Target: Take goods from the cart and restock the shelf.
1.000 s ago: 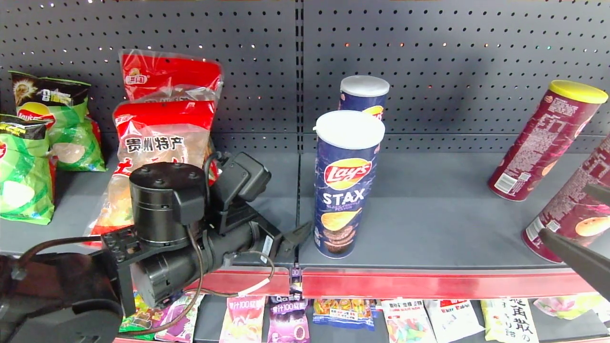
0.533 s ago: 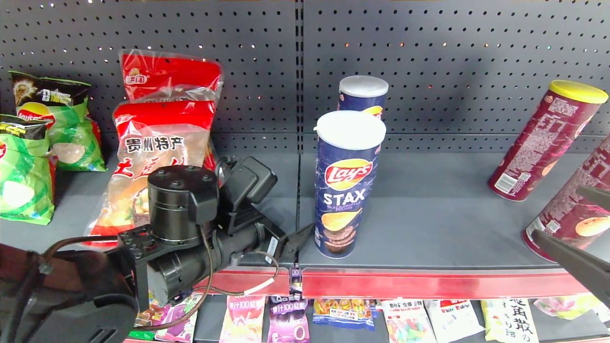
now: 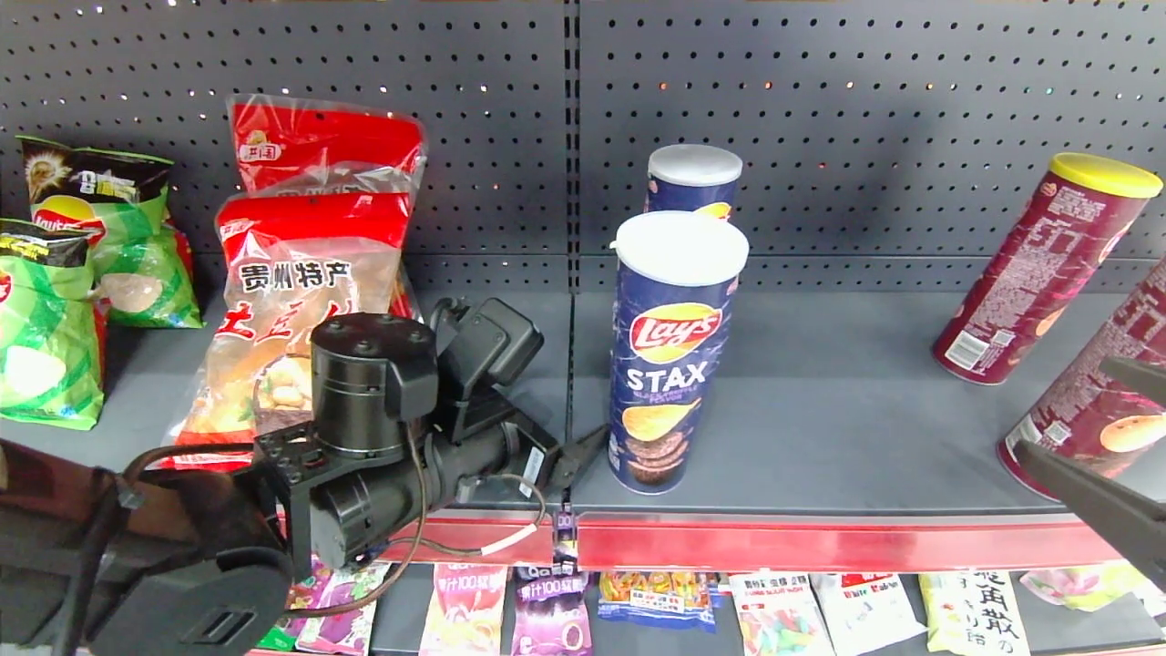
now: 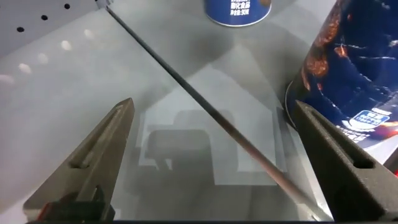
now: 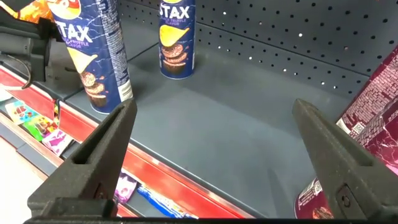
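Frame bottom: packets (image 3: 656, 597) on the lower tier, under a red price rail (image 3: 820, 542). Left claw (image 4: 212, 104) released, empty, low over the grey shelf (image 3: 838, 410), lower centre; one finger just beside the upright front blue can (image 3: 674, 355). Right claw (image 5: 214, 106) released, empty, right edge, near the maroon cans (image 3: 1038, 273). Second blue can (image 3: 694, 178) behind the first. Red bags (image 3: 301, 273) and green bags (image 3: 55, 319) at left. Pegboard (image 3: 820, 118) at the back.

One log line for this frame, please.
stage: restocking | left gripper: open, one finger beside front blue can base | right gripper: open, by front maroon can | held: nothing
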Controlling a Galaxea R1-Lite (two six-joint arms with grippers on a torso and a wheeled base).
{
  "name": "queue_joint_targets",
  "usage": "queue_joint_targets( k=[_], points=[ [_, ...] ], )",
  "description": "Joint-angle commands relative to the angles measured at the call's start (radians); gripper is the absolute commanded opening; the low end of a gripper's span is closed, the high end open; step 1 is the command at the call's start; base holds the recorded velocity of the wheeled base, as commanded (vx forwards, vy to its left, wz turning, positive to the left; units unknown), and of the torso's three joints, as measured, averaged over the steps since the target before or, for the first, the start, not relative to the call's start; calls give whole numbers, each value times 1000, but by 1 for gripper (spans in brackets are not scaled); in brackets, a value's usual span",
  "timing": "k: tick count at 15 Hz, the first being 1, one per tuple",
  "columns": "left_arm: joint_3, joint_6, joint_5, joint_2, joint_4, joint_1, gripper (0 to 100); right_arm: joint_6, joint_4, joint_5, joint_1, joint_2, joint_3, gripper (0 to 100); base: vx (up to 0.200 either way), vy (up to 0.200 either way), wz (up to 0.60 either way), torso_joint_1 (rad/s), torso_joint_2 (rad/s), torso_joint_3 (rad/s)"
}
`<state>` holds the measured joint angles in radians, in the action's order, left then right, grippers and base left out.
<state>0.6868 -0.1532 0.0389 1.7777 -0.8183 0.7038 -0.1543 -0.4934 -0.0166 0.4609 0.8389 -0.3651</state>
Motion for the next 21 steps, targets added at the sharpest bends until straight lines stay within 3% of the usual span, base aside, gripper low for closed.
queue_joint_targets(
  k=[1, 9, 21],
  points=[
    [8, 0, -1, 14, -1, 6, 100, -1, -1, 0, -7, 3, 0, 100, 0, 0, 0, 0, 0, 0],
    [50, 0, 1, 37, 2, 22, 100, 1, -1, -2, -13, 5, 2, 100, 0, 0, 0, 0, 0, 0],
    [30, 4, 12, 17, 1, 19, 100, 1, -1, 0, -13, 8, 3, 100, 0, 0, 0, 0, 0, 0]
  ],
)
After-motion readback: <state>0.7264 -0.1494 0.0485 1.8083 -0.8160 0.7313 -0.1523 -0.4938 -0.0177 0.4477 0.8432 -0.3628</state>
